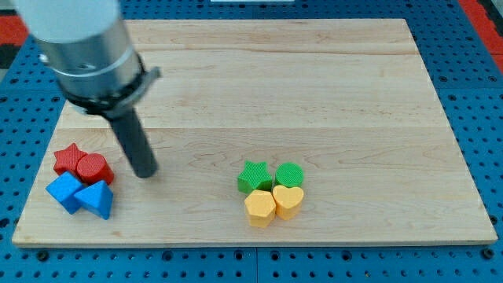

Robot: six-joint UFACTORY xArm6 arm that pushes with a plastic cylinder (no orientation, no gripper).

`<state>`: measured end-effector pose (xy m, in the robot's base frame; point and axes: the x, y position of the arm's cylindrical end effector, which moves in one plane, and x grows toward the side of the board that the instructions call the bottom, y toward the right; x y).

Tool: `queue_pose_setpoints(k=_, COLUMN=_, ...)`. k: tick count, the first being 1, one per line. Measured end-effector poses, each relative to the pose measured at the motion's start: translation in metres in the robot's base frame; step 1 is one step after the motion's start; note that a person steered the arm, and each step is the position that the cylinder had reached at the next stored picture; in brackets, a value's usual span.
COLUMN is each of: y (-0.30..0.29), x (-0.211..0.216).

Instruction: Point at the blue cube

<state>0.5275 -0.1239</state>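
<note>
The blue cube (64, 191) sits near the view's bottom left corner of the wooden board (314, 94). A blue triangular block (97, 199) touches its right side. A red star block (69, 158) and a red cylinder (93, 167) sit just above them. My tip (145, 172) rests on the board just right of the red cylinder, up and to the right of the blue cube, with the triangular block and red cylinder between.
A second cluster sits at the view's bottom centre: a green star block (254, 176), a green cylinder (289, 174), a yellow hexagonal block (260, 207) and a yellow heart block (288, 200). The arm's grey body (82, 47) fills the view's top left.
</note>
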Motion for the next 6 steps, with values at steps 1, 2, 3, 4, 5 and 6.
queue_pose_setpoints(k=1, y=0.021, x=0.061)
queue_pose_setpoints(k=2, y=0.013, x=0.091)
queue_pose_setpoints(k=3, y=-0.049, x=0.079)
queue_pose_setpoints(k=4, y=-0.105, x=0.076)
queue_pose_setpoints(k=5, y=-0.14, x=0.079)
queue_pose_setpoints(k=6, y=-0.142, x=0.065)
